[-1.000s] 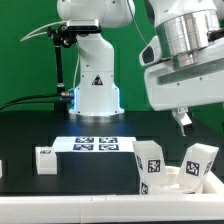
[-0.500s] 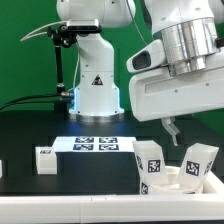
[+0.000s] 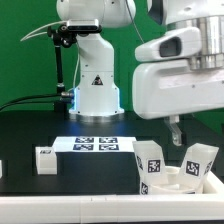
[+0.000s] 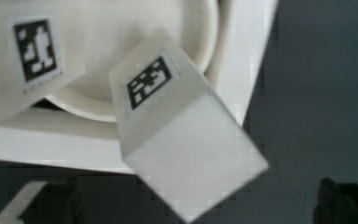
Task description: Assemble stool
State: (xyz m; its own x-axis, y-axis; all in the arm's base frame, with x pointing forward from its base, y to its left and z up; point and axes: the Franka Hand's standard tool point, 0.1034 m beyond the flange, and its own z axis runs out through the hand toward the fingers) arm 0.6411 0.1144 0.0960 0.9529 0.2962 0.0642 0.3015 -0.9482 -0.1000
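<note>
The stool parts lie in a pile at the exterior view's right front: two tagged white legs lean on the round seat disc. Another white leg lies apart on the exterior view's left. My gripper hangs open just above and behind the pile, holding nothing. In the wrist view a tagged leg slants across the seat's rim, and a second tagged leg lies beside it. My gripper straddles the first leg's end, its dark fingertips wide apart and off the leg.
The marker board lies flat in front of the robot base. A white border rail runs along the table's front edge. A small white piece shows at the exterior view's left edge.
The arm's hand has swung and turned above the pile of stool parts, shifting a little toward the exterior view's left. The jaws have stayed open and no part has moved.
</note>
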